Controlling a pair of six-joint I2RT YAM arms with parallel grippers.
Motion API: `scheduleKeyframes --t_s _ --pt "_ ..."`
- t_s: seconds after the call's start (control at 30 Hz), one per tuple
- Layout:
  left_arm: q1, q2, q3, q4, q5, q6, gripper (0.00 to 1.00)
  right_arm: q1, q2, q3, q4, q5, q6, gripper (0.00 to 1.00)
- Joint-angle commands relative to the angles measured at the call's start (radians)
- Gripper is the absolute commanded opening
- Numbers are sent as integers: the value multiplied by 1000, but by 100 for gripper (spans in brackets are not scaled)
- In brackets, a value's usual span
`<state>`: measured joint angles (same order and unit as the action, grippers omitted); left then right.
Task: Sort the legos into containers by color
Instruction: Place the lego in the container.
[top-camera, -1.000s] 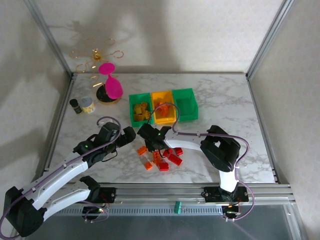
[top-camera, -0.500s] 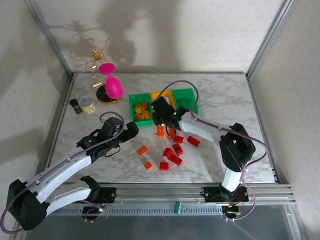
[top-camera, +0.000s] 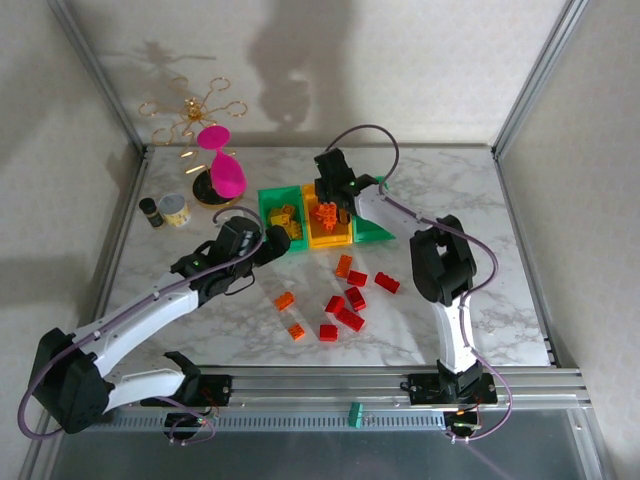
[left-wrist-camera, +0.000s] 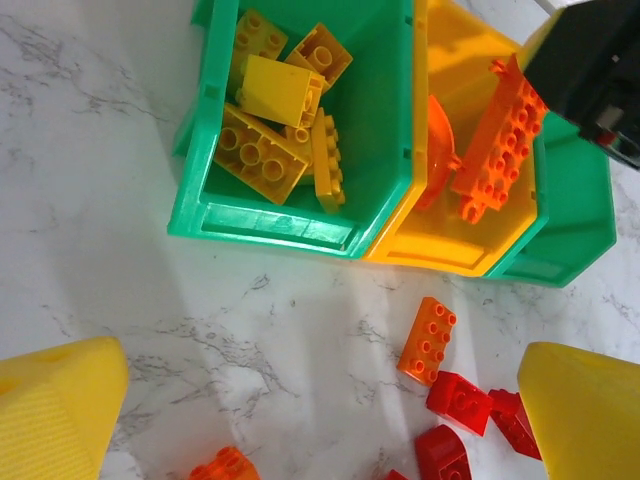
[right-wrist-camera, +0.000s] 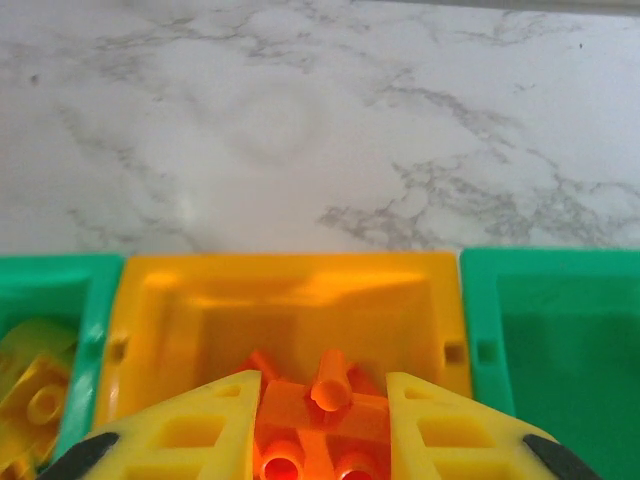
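My right gripper (top-camera: 326, 210) is shut on an orange lego (right-wrist-camera: 318, 428), holding it over the yellow-orange bin (top-camera: 334, 240); the lego (left-wrist-camera: 497, 138) hangs tilted inside that bin's mouth. The left green bin (top-camera: 268, 240) holds several yellow legos (left-wrist-camera: 272, 112). The right green bin (top-camera: 374, 208) looks empty. Three orange legos (top-camera: 343, 265) and several red legos (top-camera: 349, 319) lie loose on the marble in front of the bins. My left gripper (top-camera: 274, 246) is open, hovering near the left green bin's front with nothing between its yellow fingers (left-wrist-camera: 55, 420).
A pink hourglass (top-camera: 224, 172) and a gold wire stand (top-camera: 188, 112) occupy the back left. A small round tin (top-camera: 175, 210) and a dark little bottle (top-camera: 150, 212) stand at the left edge. Metal frame posts line both table sides.
My right gripper has lifted an orange lego from the loose pile and carried it back over the yellow-orange bin. My left arm has crept forward toward the left green bin.
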<state>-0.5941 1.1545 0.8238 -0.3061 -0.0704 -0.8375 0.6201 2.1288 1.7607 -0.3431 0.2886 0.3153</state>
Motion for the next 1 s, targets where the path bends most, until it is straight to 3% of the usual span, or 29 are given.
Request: scheduleKeyframes --t_s 0.0,0.2,0.43,0.7,0.97 --pt "-3 14 35 26 -17 20 100 -5 62 88 -2 6 -46 27" --pt "-2 15 44 22 -16 22 100 -5 117 169 -24 -17 -58 35" --pt "-7 -19 45 1 -31 30 100 -1 17 115 -19 -31 -70 43" --pt "-46 -59 19 -14 -58 26 100 37 -248 -203 9 -30 -18 48" --pt "-124 -87 -28 -17 -94 4 100 70 -457 -535 -40 -28 155 55"
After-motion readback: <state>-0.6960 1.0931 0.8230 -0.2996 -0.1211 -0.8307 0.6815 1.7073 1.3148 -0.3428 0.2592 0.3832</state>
